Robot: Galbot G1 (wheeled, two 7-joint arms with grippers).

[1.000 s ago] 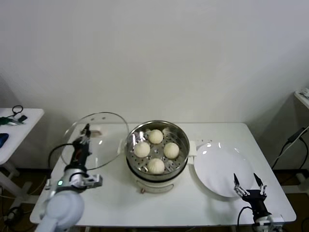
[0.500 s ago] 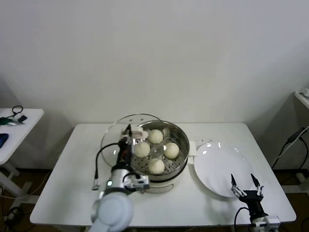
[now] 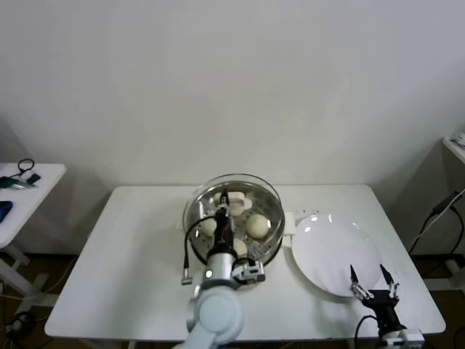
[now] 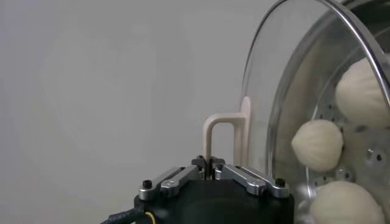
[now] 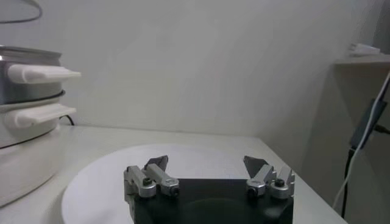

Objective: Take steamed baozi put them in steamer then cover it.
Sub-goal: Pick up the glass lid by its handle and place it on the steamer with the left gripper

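Observation:
The steel steamer [image 3: 270, 236] stands at the table's middle with the baozi [image 3: 257, 225] on its perforated tray. My left gripper [image 3: 224, 199] is shut on the cream handle [image 4: 224, 133] of the clear glass cover [image 3: 234, 182] and holds it just above the steamer's mouth, about centred. Through the glass the left wrist view shows three baozi [image 4: 315, 145] on the tray. My right gripper [image 3: 373, 277] is open and empty over the near edge of the white plate [image 3: 330, 254]; it also shows in the right wrist view [image 5: 207, 164].
The steamer's white side handles [image 5: 41, 73] point toward the plate. A small side table [image 3: 22, 190] with cables stands at the far left. A cable [image 3: 436, 214] hangs at the right beyond the table.
My left gripper has carried the cover rightward from the table's left side to over the steamer. The right gripper has barely moved.

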